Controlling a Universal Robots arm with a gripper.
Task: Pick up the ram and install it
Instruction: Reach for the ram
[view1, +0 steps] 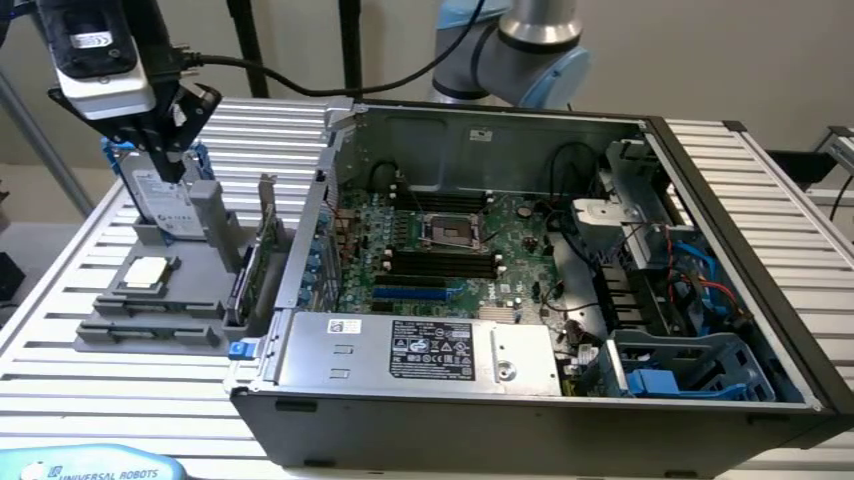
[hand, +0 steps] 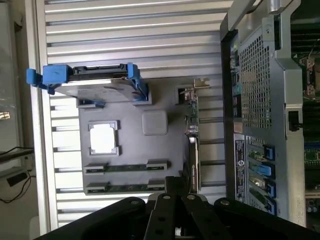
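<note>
RAM (hand: 122, 168) lies as two thin green sticks, side by side, each seated on edge between small grey holders on the grey fixture tray (hand: 131, 150). The tray rests on the slatted table (view1: 80, 380) outside the open computer case (view1: 747, 250). On the same tray are a hard drive in a blue caddy (hand: 95, 82), a bare processor chip (hand: 104, 138), and a dark expansion card (hand: 193, 165) standing along the edge nearest the case.

The gripper (view1: 171, 172) hangs above the tray. In the exterior view its tips are over the top of the hard drive, apart from the RAM at the tray's other end. Its jaws are pressed together, and nothing can be seen between them.

The pickup appears to be the step in hand, with no stick lifted and the black memory slots (view1: 430, 262) on the motherboard unfilled as far as can be told.

Taking a stick calls for the jaws to part and line up across its thin faces. They should drop between the holders without catching them or the neighbouring stick. The expansion card stands just beside the sticks' ends, so clearance on that side looks tight.
</note>
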